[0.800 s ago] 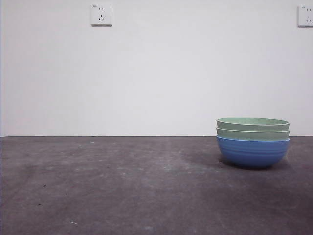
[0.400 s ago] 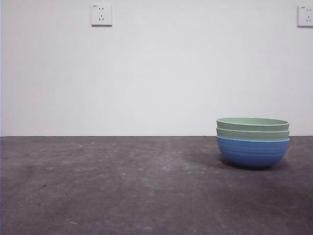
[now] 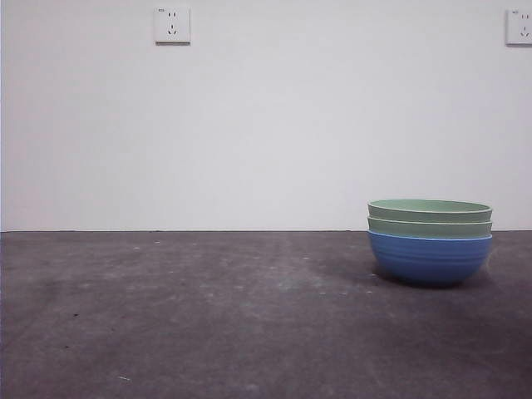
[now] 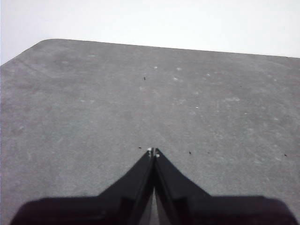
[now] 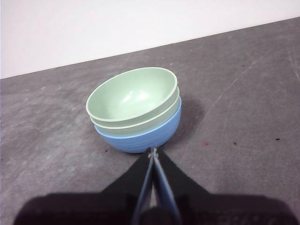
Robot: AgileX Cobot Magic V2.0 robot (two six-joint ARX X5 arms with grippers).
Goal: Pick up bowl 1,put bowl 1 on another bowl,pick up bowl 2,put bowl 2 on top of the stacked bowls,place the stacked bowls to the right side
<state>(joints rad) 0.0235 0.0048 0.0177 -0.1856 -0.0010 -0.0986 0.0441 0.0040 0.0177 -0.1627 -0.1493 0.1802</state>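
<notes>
You had the stacked bowls (image 3: 430, 241) standing upright on the right side of the table (image 3: 208, 316), toward its far edge. The base was another bowl (image 3: 430, 259), blue with faint horizontal ribs. Two pale green bowls sat nested in it: the lower green bowl (image 3: 430, 227) showed only its rim band, and the upper green bowl (image 3: 430, 210) sat inside that, rim level. In the right wrist view the same stack (image 5: 136, 110) showed the top bowl's pale green inside, with nothing in it.

Your right gripper (image 5: 153, 151) hung on the near side of the stack, its tips well short of the blue base and not touching it. Its jaws were pressed together, tips meeting, with nothing between them.

Your left gripper (image 4: 153, 151) was well apart from the bowls, over bare grey table (image 4: 93, 103). Its jaws were likewise closed tip to tip, holding nothing.

Behind the table stood a white wall (image 3: 266, 125) with two sockets: one at upper left (image 3: 172, 25), one at the upper right edge (image 3: 519, 27).
</notes>
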